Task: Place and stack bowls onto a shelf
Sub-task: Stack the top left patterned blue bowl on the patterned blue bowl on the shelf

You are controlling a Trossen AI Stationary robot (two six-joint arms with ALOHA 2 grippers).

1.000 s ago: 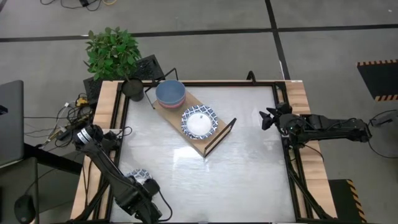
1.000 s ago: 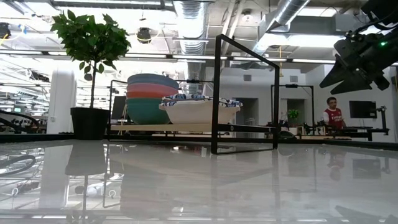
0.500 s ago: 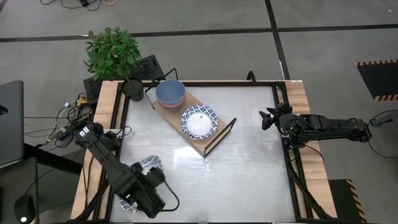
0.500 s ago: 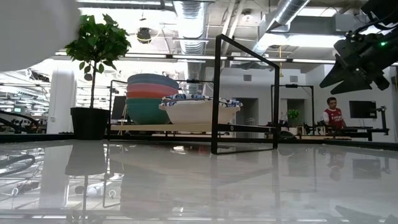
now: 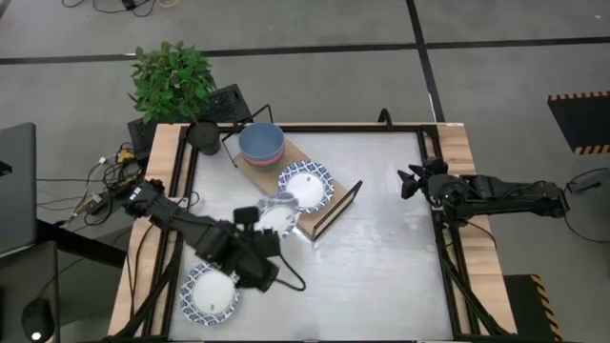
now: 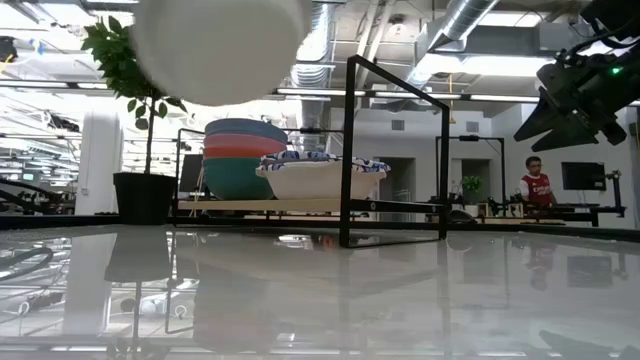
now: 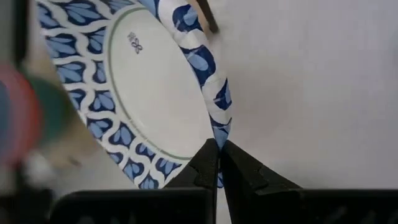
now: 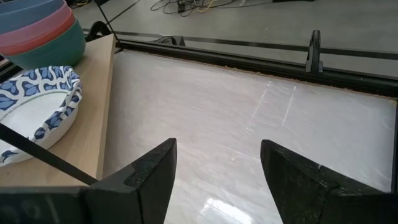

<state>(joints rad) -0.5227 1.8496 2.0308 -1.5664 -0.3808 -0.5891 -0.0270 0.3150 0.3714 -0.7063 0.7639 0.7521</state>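
A: Bowls, where are they?
B: A stack of plain bowls sits at the shelf's far-left end, a patterned bowl beside it. Another patterned one lies on the table, near left.
A: And the grippers?
B: The left gripper is clamped on the rim of a third patterned bowl, held in the air just left of the shelf. The right gripper waits at the table's right edge, fingers apart.

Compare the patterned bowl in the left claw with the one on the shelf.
The blue-and-white patterned shallow bowl in the left claw is airborne and tilted; the matching bowl on the light-wood shelf sits upright. The first is pinched at its rim; the second is untouched. Both share blue leaf-patterned rims.
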